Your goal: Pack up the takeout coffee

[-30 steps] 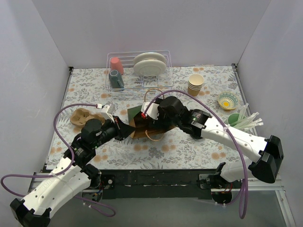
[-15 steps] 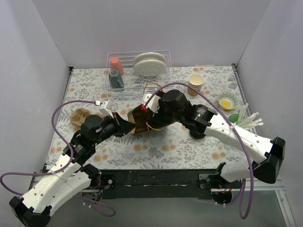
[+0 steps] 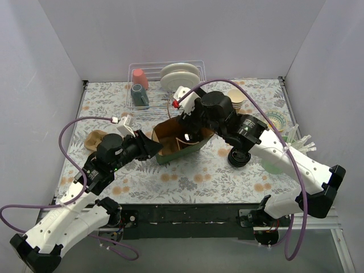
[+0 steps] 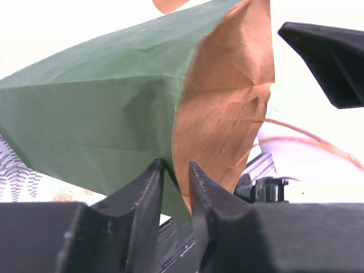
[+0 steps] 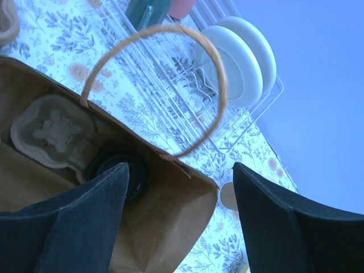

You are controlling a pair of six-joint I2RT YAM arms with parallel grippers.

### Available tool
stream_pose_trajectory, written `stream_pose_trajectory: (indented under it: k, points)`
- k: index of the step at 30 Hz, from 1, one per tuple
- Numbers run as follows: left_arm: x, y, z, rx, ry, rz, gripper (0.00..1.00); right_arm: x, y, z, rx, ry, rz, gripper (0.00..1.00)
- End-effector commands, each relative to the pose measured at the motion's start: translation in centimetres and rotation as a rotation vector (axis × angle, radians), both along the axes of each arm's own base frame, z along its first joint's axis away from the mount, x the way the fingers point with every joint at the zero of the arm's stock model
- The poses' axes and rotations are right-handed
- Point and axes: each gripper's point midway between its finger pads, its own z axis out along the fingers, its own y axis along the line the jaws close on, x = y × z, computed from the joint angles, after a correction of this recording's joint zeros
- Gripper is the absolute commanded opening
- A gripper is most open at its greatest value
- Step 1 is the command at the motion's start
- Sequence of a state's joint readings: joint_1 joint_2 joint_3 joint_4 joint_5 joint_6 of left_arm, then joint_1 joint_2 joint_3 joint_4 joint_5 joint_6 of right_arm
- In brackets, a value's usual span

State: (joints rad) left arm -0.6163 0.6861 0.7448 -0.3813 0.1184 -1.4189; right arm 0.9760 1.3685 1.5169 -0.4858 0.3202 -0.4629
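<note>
The takeout coffee [image 5: 116, 170] seems to sit deep inside the bag [image 3: 182, 142]. Left gripper [image 4: 173, 187] jaws pinch the bag's edge; right gripper [image 5: 179, 199] jaws gape empty above. Next: withdraw cleanly.

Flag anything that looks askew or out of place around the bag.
The paper bag leans toward the dish rack instead of standing square. The left pincer nips its near corner edge, jaws almost together. Inside, the takeout coffee sits in a pulp cup carrier. No spill or tear shows.

green bag [image 3: 181, 149], floral tablecloth [image 3: 187, 176]
</note>
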Motion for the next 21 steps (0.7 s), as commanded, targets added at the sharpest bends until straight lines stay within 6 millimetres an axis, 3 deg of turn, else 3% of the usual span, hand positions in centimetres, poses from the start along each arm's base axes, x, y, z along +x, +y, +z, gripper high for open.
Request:
stream_pose_trajectory:
  k: [1,6,10,15,21]
  points:
    - [0.8,0.5,1.6,0.007,-0.021,0.048,0.27,0.8,-0.3,5.0,0.189,-0.038,-0.087,0.81]
    - [1.4,0.7,2.2,0.016,-0.032,0.071,0.36,1.2,-1.3,6.7,0.254,-0.050,-0.167,0.81]
    - [2.1,0.9,2.9,0.038,-0.049,0.095,0.47,1.6,-3.5,7.8,0.330,-0.053,-0.297,0.82]
    - [2.7,1.7,3.4,0.076,-0.072,0.133,0.69,1.3,-5.6,6.9,0.363,-0.018,-0.404,0.81]
    - [2.5,2.2,3.5,0.127,-0.097,0.125,0.88,1.9,-10.8,5.6,0.414,0.041,-0.665,0.75]
